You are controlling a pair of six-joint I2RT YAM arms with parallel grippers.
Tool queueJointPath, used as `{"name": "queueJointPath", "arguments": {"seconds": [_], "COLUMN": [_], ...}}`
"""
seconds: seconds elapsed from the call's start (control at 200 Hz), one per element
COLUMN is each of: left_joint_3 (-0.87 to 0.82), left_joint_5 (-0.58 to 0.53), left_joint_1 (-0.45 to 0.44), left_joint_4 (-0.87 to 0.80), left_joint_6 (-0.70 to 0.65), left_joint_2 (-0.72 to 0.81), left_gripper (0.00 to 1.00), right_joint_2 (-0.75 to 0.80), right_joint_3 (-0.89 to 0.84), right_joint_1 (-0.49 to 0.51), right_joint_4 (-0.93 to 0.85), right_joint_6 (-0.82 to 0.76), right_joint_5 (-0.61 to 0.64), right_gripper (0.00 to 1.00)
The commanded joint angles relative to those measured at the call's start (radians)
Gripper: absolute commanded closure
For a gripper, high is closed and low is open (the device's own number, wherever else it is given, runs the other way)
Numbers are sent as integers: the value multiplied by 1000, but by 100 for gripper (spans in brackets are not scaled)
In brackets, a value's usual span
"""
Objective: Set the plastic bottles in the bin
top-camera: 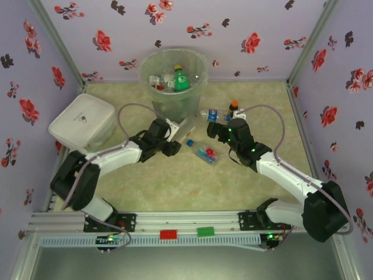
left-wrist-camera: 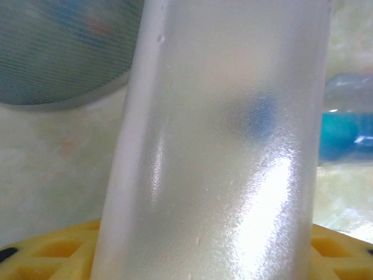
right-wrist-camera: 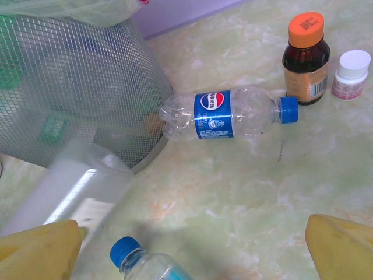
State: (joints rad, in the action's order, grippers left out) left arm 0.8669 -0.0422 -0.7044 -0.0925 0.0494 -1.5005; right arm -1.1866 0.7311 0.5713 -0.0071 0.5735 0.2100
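Plastic bottles on the table by the bin (top-camera: 175,104), others already inside it.
A Pepsi bottle (right-wrist-camera: 227,114) lies on its side just right of the bin's foot, cap pointing right. A blue-capped bottle (top-camera: 205,151) lies nearer. The left gripper (top-camera: 177,134) pinches a frosted bottle (left-wrist-camera: 221,146) close to the bin's near wall. The right gripper (right-wrist-camera: 192,251) hangs spread wide over the table. A brown vial (right-wrist-camera: 306,58) stands farther right.

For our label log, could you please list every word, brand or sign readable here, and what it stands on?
No word reads clearly.
Round red-white-blue logo, Pepsi-like: on the blue label of the lying clear bottle; its white print is too small to read.
Barcode: on the label of the brown orange-capped vial; the cap marking is blurred.
Pink label of the small white bottle: blurred.
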Motion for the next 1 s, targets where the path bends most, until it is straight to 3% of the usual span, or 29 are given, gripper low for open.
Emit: {"name": "queueJointPath", "arguments": {"seconds": [0.0,0.18,0.4,0.665,0.815,0.995], "left_joint_3": [-38,-17,205,614,912,1226], "left_joint_5": [-38,-41,-40,-20,2,9], "left_joint_1": [-27,-36,-7,134,224,255], "left_joint_4": [-8,-30,-99,-227,-437,-679], "left_joint_6": [30,42,32,0,-62,-178], "left_joint_2": [133,327,336,136,-55,-272], "left_gripper": [59,59,60,63,63,63], "right_joint_2": [-17,-52,-54,24,108,204], "right_joint_3": [4,10,-3,-55,-75,-93], "right_joint_1": [2,2,2,2,2,2], "right_joint_4": [42,77,106,91,20,-44], "right_joint_6": [22,39,63,74,40,0], "right_joint_5": [-1,-23,-37,-20,31,78], "right_gripper": [0,1,0,0,0,0]}}
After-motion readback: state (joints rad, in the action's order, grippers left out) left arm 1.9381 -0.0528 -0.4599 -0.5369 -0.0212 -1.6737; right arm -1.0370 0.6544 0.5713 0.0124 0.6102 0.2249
